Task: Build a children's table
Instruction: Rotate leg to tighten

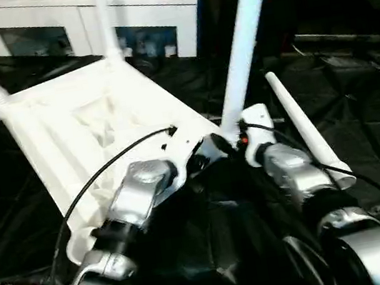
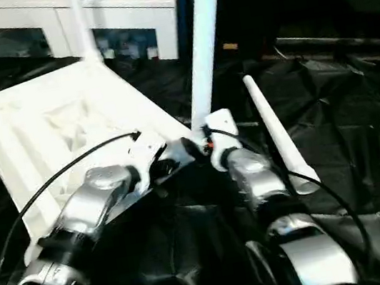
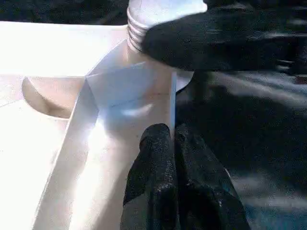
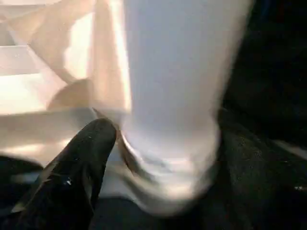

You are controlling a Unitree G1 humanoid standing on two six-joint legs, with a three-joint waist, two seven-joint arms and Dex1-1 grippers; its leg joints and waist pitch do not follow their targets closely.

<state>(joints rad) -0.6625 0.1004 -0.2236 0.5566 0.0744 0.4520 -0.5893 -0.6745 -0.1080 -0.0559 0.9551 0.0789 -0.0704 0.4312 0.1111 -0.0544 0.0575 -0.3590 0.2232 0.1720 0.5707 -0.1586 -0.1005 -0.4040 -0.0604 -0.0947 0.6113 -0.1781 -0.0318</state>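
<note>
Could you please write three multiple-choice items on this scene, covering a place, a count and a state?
1. Where does the loose leg lie?
A. on the cabinet
B. on the black cloth, right of the table top
C. across the table top

2. How many upright legs stand in the table top?
A. one
B. three
C. four

3. How does the table top lie?
A. ribbed underside up
B. smooth side up
C. on its edge

Key: B, the loose leg rests on the cloth beside the top; B, two at the far corners and one near; A, its ribs face up.
</note>
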